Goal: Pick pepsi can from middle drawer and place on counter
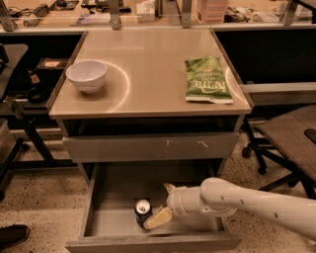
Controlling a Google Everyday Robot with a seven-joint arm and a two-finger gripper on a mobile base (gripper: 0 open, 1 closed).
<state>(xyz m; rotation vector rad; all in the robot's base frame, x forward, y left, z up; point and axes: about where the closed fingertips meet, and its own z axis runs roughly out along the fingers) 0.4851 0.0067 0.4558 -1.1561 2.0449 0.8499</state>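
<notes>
The pepsi can [142, 212] stands upright on the floor of the pulled-out middle drawer [116, 197], near its front panel. My gripper [163, 203] reaches into the drawer from the right on a white arm. It is open, just right of the can. One tan finger [158, 218] lies against the can's right side, and the other finger tip [169, 187] shows farther back. The can is not between them. The tan counter [148, 59] tops the cabinet above.
A white bowl [87, 75] sits at the counter's left and a green chip bag [207, 79] at its right. A shut grey drawer front with white scuffs [148, 147] overhangs the open drawer. An office chair [291, 133] stands to the right, a cluttered workbench [148, 12] behind.
</notes>
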